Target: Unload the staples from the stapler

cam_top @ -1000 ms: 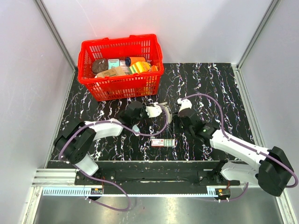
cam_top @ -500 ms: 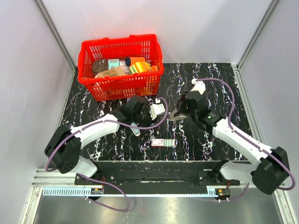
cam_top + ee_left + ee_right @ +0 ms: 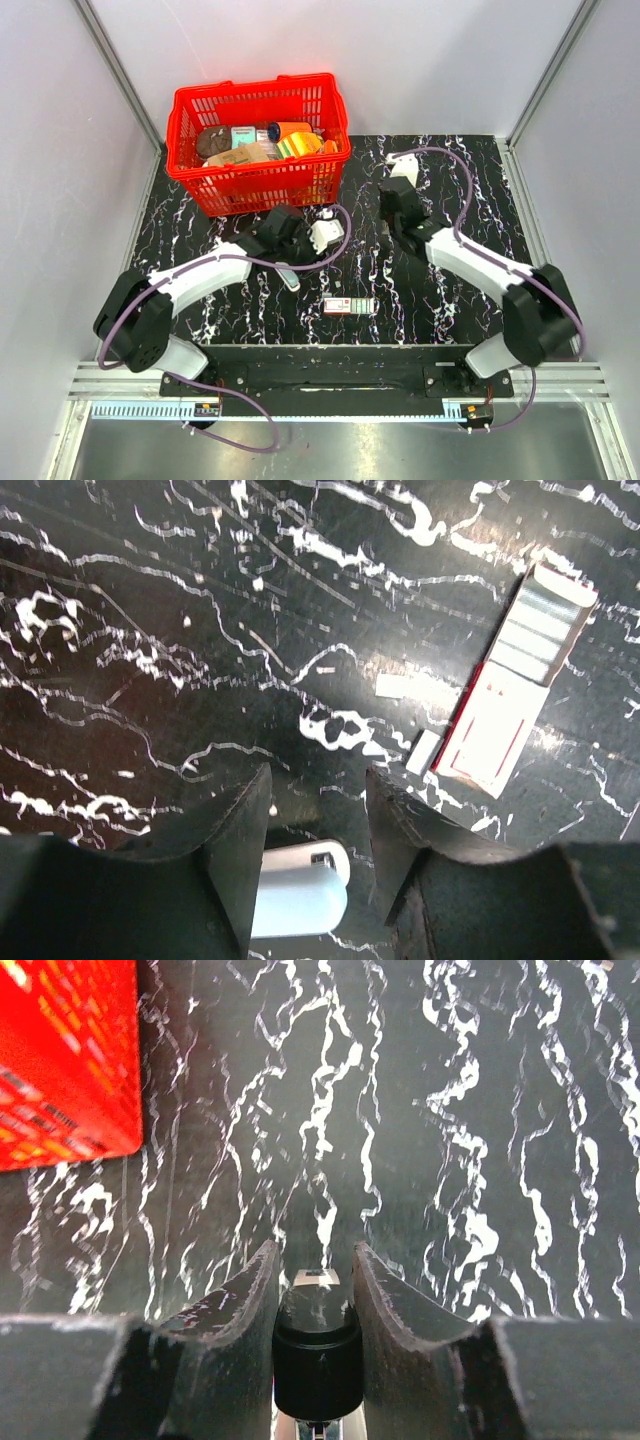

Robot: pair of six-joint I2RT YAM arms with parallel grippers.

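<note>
right gripper clamped on stapler; left gripper jaws apart, empty. two pale strips, probably staples, lie beside staple box: unloading likely under way; channel contents hidden.

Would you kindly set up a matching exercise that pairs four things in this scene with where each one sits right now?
Things:
1. red plastic mesh basket
2. slim black bar-shaped stapler
3. rounded pale blue-and-white oblong
4. small red-green-white box

Places:
A. lying toward the near edge of the black marbled table, between the two arms
B. gripped in the shut right tool
C. at the table's far left corner
D. on the table close by the open left tool

Pairs: 1-C, 2-B, 3-D, 4-A.
</note>
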